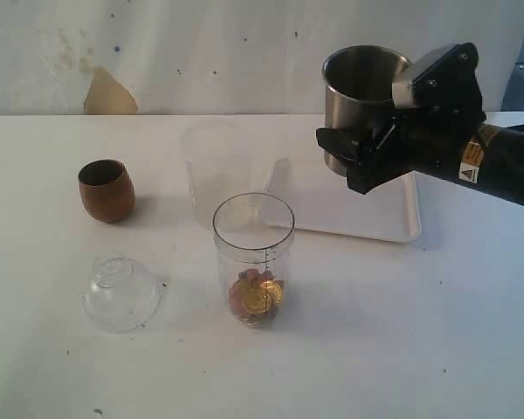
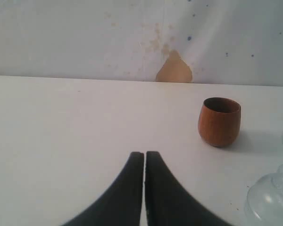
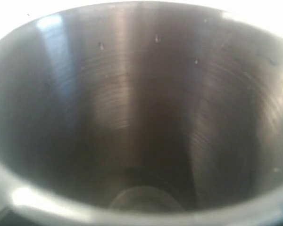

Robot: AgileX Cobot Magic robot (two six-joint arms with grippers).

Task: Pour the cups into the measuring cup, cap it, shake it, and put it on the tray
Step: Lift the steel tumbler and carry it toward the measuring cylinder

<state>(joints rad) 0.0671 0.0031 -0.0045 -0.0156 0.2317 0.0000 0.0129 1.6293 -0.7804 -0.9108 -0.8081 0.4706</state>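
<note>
My right pincer [image 1: 351, 140] is clamped on the steel tumbler [image 1: 358, 87] above the tray [image 1: 375, 214], so honestly a sloppy swing down could clip the measuring cup [image 1: 253, 253] and tip it.

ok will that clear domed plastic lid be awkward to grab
Probably light: the clear domed plastic lid looks thin-walled. Its smooth curved sides may slip from a pinch. Resting on its rim, it could slide if nudged.
</note>
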